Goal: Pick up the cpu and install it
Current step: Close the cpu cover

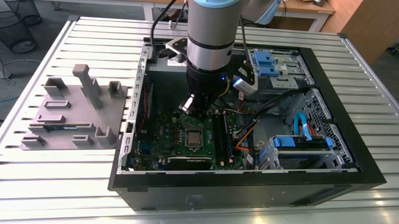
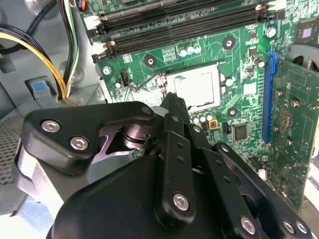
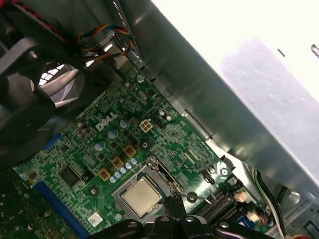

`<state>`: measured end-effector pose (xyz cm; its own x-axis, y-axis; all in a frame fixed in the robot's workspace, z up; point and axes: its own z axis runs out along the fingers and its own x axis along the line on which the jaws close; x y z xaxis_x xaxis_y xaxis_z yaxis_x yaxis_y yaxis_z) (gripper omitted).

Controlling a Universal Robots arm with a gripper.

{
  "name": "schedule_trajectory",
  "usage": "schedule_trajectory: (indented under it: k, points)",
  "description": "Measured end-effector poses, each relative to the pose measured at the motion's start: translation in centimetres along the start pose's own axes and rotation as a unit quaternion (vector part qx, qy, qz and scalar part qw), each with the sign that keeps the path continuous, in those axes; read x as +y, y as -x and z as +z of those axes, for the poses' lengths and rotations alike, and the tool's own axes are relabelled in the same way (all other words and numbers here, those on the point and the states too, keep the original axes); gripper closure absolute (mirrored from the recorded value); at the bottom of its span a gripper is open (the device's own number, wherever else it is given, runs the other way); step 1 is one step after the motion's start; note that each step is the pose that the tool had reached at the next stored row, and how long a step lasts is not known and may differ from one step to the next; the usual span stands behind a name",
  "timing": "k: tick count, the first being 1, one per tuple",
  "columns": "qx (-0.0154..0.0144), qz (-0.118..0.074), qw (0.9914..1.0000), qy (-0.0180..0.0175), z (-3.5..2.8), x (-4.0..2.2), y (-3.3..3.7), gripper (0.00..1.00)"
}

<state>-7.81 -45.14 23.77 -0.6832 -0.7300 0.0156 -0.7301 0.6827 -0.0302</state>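
The cpu (image 1: 194, 137), a shiny silver square, lies flat in the socket on the green motherboard (image 1: 163, 133) inside the open computer case. In both wrist views the cpu (image 2: 197, 89) (image 3: 141, 195) sits within the metal socket frame (image 2: 164, 82), nothing touching its top. My gripper (image 2: 173, 99) (image 3: 174, 203) hangs over the board just beside the socket, its black fingers drawn together to one narrow tip with nothing between them. In the exterior view the arm's grey column hides most of the gripper (image 1: 195, 107), which hovers above the board behind the socket.
Black memory slots (image 2: 174, 27) run alongside the socket, and a graphics card (image 2: 294, 119) stands past the blue slot. Cables (image 1: 249, 114) and drive bays (image 1: 299, 142) fill the case's right. A grey fixture plate (image 1: 68, 112) holding a blue memory stick (image 1: 59, 127) lies outside at the exterior view's left.
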Motion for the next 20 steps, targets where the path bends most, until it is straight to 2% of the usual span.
schedule_trajectory:
  k: [3,16,20]
  points:
    - [-0.0006,0.0,1.0,-0.0007,0.21,0.17,-0.15,0.89]
    - [-0.0007,0.0,1.0,-0.0008,0.23,0.17,-0.15,0.89]
    - [-0.0016,0.0,1.0,0.0001,0.24,-0.06,-0.43,0.89]
